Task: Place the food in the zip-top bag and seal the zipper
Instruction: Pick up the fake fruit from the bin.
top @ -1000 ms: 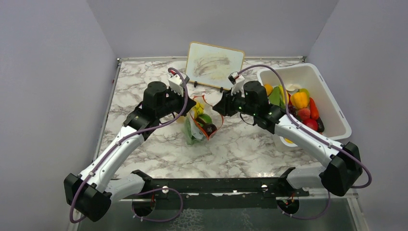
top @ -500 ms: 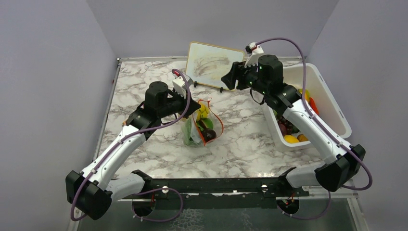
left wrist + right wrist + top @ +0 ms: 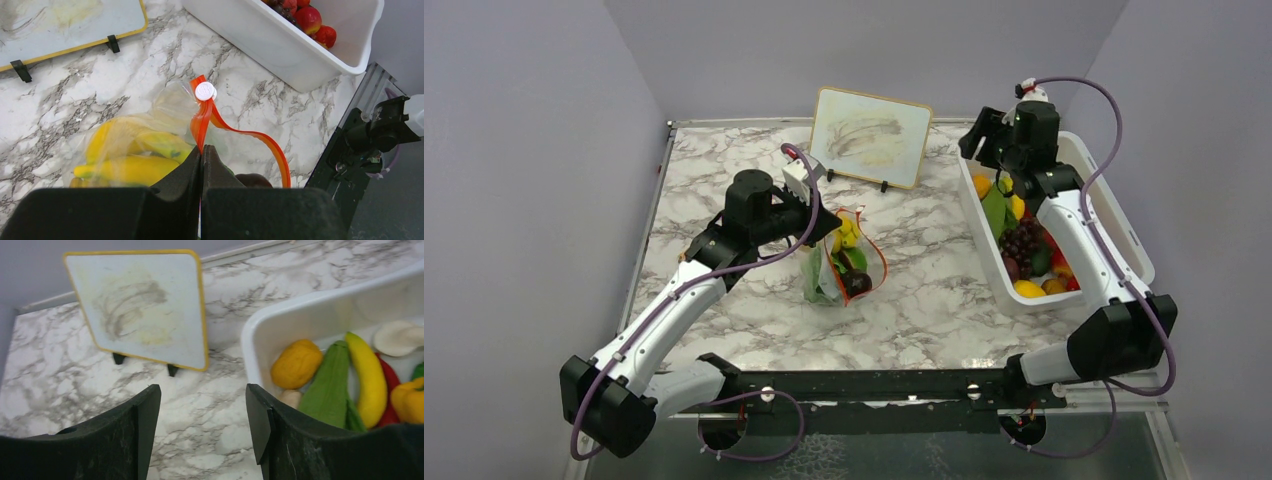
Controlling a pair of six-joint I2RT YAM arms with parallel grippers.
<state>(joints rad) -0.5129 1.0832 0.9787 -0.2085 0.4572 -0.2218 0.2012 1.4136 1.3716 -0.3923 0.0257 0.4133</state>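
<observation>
Clear floppy plastic zip-top bag (image 3: 844, 262) on marble tabletop (image 3: 724, 180), light, slippery | your left end effector (image 3: 201, 150) clamps its red-orange zipper strip (image 3: 235, 132): hold there | right end effector (image 3: 202, 392) gapes empty over white tub (image 3: 310, 302) rim.

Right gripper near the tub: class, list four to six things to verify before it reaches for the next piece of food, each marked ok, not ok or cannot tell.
1. Right gripper open and empty: ok.
2. Its gap centred over a piece of food: not ok; it faces the table and the rim of the tub.
3. Food available in the tub, such as the banana: ok.
4. Left gripper shut on the zipper: ok.
5. Zip-top bag mouth open: ok; the strip forms a loop in the top view.
6. Room in the bag for more: cannot tell.
</observation>
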